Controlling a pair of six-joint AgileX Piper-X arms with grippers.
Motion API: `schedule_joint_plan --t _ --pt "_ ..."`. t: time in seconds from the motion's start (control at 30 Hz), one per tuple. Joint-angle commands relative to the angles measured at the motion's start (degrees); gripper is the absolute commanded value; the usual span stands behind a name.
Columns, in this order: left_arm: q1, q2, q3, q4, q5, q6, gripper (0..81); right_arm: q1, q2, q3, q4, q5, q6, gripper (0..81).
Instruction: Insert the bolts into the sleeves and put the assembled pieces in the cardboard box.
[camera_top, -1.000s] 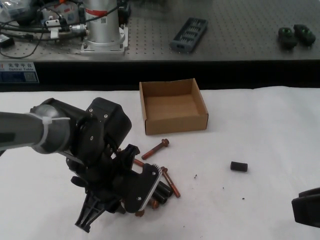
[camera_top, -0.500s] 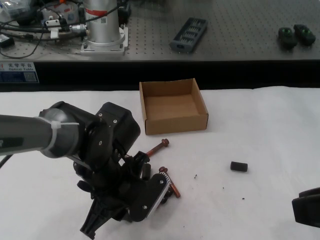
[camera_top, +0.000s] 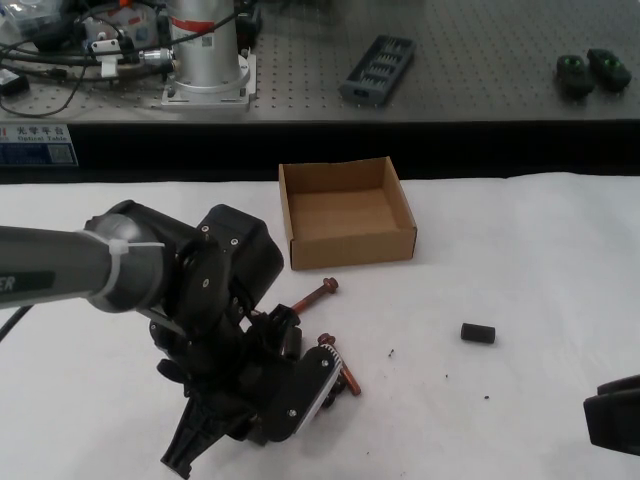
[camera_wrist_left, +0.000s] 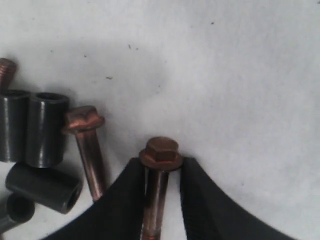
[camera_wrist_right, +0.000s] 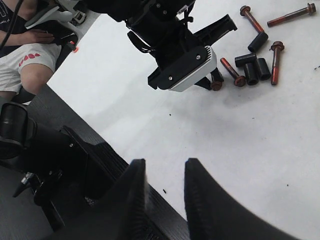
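The left gripper (camera_wrist_left: 161, 169) is down at the table (camera_top: 530, 260), at the near side of the parts pile. Its fingers (camera_wrist_left: 115, 205) straddle the shank of a copper bolt (camera_wrist_left: 161, 150) just under the flanged head. They are not yet clamped: one finger touches the shank, and a sliver of white cloth shows between the shank and the other. The right gripper (camera_wrist_right: 164, 164) hangs with its fingers apart and empty over the near edge of the table, well away from the parts.

The step in hand looks like picking up this bolt. To do it well, the fingers should close squarely on the shank just below the head, leaving the threaded end free to enter a sleeve. The lift should go straight up, because a second bolt (camera_wrist_left: 89, 145) lies just beside the first and several black sleeves (camera_wrist_left: 46, 129) crowd next to that. A sideways drag would likely scatter them.

Farther out, another bolt (camera_top: 312, 297) lies by itself, and one sleeve (camera_top: 478, 333) sits well apart, toward the right arm's side. Beyond them stands the open cardboard box (camera_top: 350, 248), with nothing visible inside it.
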Motion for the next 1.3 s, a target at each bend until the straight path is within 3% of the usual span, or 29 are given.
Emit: schedule_joint_plan --t 0.0,0.13,0.57,0.7,0.9,1.13,1.27 --pt "-0.3 1.8 0.3 0.2 0.3 -1.2 12.5 -0.4 -0.3 -0.1 0.4 -0.6 -0.1 22.1" --pt "-0.3 1.8 0.3 -2.9 -0.4 -8.4 11.4 -0.4 -0.3 -0.1 0.4 -0.6 -0.1 22.1" --pt "0.2 1.3 0.2 -15.3 -2.1 -65.0 11.4 -0.4 -0.3 -0.1 0.4 1.0 -0.1 22.1" --pt "0.1 -1.0 0.2 -14.6 0.0 -69.4 11.4 -0.4 -0.3 -0.1 0.4 1.9 -0.1 22.1" --pt "0.1 -8.6 0.3 -9.8 1.9 -83.2 11.4 -0.4 0.4 -0.1 0.3 8.7 -0.1 22.1" --pt "0.1 -16.7 0.3 -16.3 2.6 -99.2 11.4 -0.4 8.8 -0.1 -4.2 8.1 -0.1 22.1" --pt "0.0 -18.6 0.3 -16.2 3.4 -90.8 11.4 -0.4 13.5 -0.2 -5.7 3.8 0.0 22.1"
